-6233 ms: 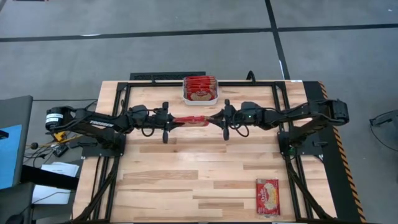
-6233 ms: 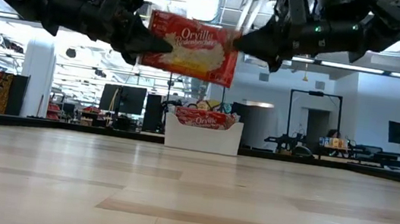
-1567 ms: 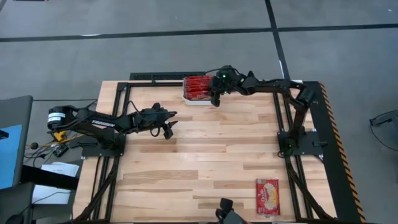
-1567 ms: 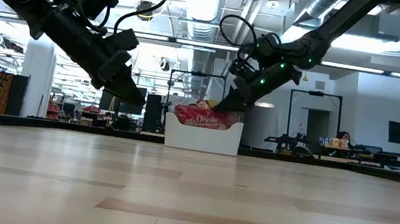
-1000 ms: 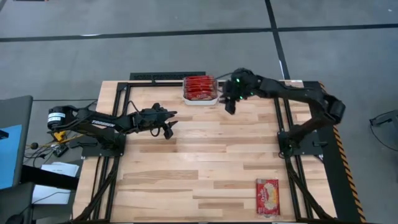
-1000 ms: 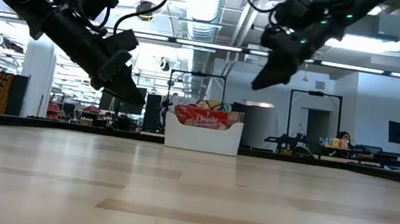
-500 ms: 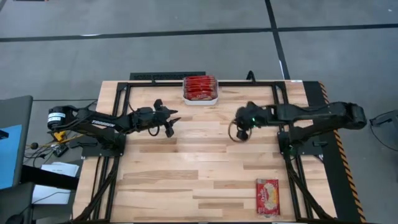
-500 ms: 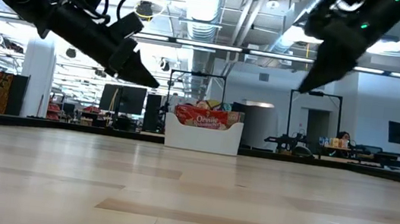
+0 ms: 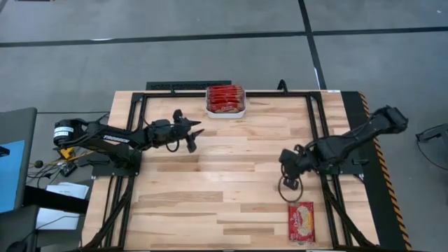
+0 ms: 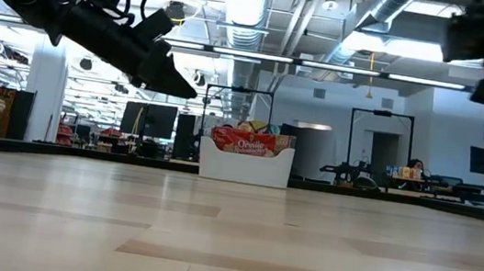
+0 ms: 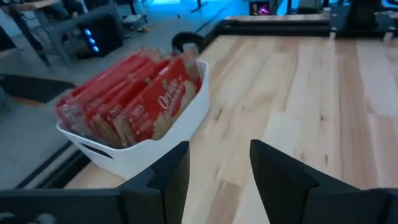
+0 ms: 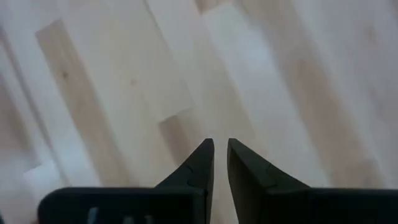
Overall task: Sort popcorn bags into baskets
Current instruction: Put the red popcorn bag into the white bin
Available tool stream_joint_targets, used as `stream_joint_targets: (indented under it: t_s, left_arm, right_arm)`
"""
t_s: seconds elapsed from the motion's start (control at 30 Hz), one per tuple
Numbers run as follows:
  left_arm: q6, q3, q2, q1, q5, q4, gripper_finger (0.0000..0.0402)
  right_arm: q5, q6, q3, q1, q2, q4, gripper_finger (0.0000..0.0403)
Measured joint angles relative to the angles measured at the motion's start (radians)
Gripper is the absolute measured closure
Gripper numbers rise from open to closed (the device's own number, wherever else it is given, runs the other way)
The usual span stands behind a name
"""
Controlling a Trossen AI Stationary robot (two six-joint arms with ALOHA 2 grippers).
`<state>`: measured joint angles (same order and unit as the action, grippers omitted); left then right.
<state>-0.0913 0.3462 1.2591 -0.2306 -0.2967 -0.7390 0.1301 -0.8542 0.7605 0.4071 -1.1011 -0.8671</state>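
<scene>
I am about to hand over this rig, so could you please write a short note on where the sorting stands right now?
Left tool: open, empty, hanging above the wooden table near the bin.
Right tool: fingers nearly together, empty, above the table beside the loose packet.
Small white plastic bin at the far edge: packed with red flat popcorn packets standing on edge.
One red popcorn packet with a pale oval lies flat at the near right.
Left to do: bin that packet.

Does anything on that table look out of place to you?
One popcorn bag lies flat alone near the table's front right corner, far from the white basket holding the others at the back edge. Nothing looks spilled or damaged.
</scene>
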Motion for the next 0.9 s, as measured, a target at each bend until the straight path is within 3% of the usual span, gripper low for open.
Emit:
stream_joint_targets:
  t_s: [0.17,0.4,0.5,0.6,0.73,0.9]
  left_arm:
    - [-0.009,0.000,0.000,-0.006,-0.006,-0.053,0.0242]
    - [-0.023,0.000,0.000,-0.034,-0.007,-0.083,0.0242]
    - [-0.039,0.000,0.000,-0.050,-0.007,-0.083,0.0242]
    - [-0.040,0.000,0.000,-0.061,-0.007,-0.083,0.0242]
    - [-0.039,0.000,0.000,-0.067,-0.007,-0.083,0.0242]
    - [-0.038,0.000,0.000,-0.067,-0.006,-0.083,0.0242]
  right_arm:
    - [-0.042,-0.221,0.000,0.139,0.000,-0.008,0.0336]
    - [-0.155,-0.651,0.001,0.356,-0.048,-0.015,0.0336]
    - [-0.152,-0.772,0.001,0.434,-0.097,-0.011,0.0336]
    - [-0.157,-0.866,0.001,0.490,-0.163,-0.002,0.0336]
    - [-0.255,-0.970,0.001,0.531,-0.246,0.003,0.0328]
    - [-0.311,-1.023,0.001,0.556,-0.305,0.073,0.0276]
